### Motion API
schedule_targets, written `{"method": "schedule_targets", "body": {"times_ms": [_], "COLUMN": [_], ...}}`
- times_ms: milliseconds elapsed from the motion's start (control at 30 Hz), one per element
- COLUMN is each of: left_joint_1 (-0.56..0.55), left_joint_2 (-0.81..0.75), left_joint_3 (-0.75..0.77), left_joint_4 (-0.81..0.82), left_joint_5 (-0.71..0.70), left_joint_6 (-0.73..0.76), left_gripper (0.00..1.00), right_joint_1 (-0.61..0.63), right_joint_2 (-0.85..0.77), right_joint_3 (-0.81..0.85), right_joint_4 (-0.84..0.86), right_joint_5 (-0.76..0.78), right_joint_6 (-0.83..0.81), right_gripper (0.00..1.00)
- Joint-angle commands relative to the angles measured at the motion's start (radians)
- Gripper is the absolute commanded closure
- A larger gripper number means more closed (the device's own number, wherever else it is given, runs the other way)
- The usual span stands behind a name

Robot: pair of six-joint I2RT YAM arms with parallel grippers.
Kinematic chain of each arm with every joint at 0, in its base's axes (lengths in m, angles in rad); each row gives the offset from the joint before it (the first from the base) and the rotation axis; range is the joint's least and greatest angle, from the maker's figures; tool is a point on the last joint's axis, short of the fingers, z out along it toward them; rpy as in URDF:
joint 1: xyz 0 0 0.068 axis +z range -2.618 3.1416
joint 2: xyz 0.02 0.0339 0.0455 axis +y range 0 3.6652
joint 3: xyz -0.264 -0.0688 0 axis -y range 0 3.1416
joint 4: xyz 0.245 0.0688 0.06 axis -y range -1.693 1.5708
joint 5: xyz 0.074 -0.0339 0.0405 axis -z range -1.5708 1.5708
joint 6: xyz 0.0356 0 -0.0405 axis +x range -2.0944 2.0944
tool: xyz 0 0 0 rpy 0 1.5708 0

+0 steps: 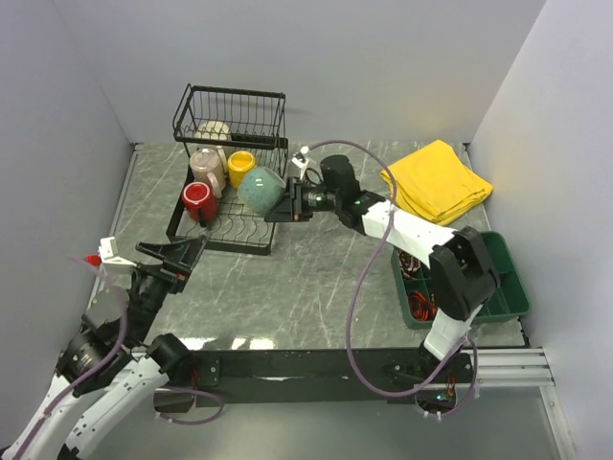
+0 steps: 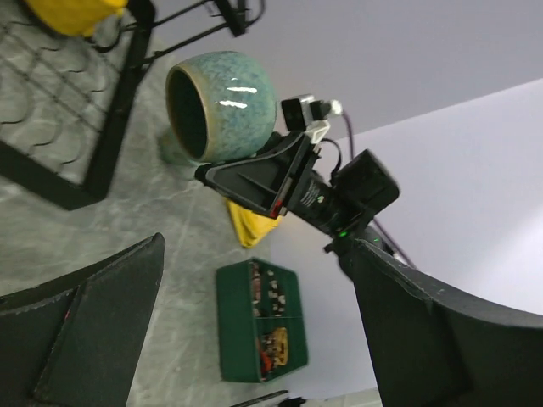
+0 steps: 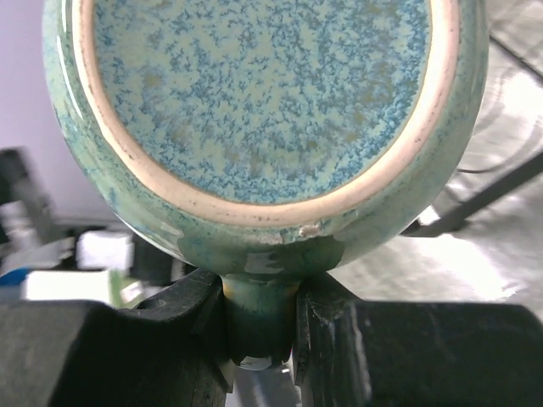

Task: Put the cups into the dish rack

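My right gripper (image 1: 288,204) is shut on the handle of the grey-green mug (image 1: 261,188) and holds it on its side at the right edge of the black dish rack (image 1: 219,237). In the right wrist view the fingers (image 3: 339,339) clamp the handle under the mug's speckled base (image 3: 263,110). The left wrist view shows the mug's (image 2: 222,103) mouth facing the rack (image 2: 110,127). A red mug (image 1: 198,199), a yellow mug (image 1: 240,168) and a beige mug (image 1: 206,165) sit in the rack, and a cream mug (image 1: 215,131) beneath its upper basket. The small teal mug shows partly behind the held mug in the left wrist view. My left gripper (image 1: 174,248) is open and empty at the table's left.
A folded yellow cloth (image 1: 439,180) lies at the back right. A green compartmented tray (image 1: 496,287) with small parts sits at the right edge and also shows in the left wrist view (image 2: 237,322). Grey walls close in the table on three sides.
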Motion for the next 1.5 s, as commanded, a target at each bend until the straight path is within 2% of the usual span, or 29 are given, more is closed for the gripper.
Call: {"method": "schedule_targets", "body": {"times_ms": [0, 267, 433, 867, 1233, 1467], "left_joint_1": [-0.004, -0.004, -0.004, -0.004, -0.004, -0.004], "left_joint_2": [-0.063, -0.190, -0.273, -0.287, -0.288, -0.291], "left_joint_3": [-0.007, -0.039, -0.050, -0.050, -0.049, -0.050], "left_joint_4": [-0.179, -0.296, -0.336, -0.373, -0.382, -0.391], "left_joint_5": [-0.053, -0.102, -0.122, -0.130, -0.142, -0.144], "left_joint_6": [0.033, -0.004, -0.032, -0.050, -0.052, -0.060], "left_gripper": [0.04, 0.03, 0.03, 0.03, 0.02, 0.02], "right_joint_1": [0.038, 0.087, 0.131, 0.203, 0.208, 0.209], "right_joint_2": [0.028, 0.122, 0.163, 0.354, 0.420, 0.447], "right_joint_3": [0.149, 0.251, 0.301, 0.515, 0.540, 0.569], "right_joint_4": [-0.028, -0.098, -0.114, -0.137, -0.091, -0.066], "right_joint_5": [0.129, 0.290, 0.445, 0.674, 0.729, 0.754], "right_joint_6": [-0.168, -0.266, -0.347, -0.576, -0.650, -0.788], "right_gripper": [1.00, 1.00, 1.00, 1.00, 1.00, 1.00]}}
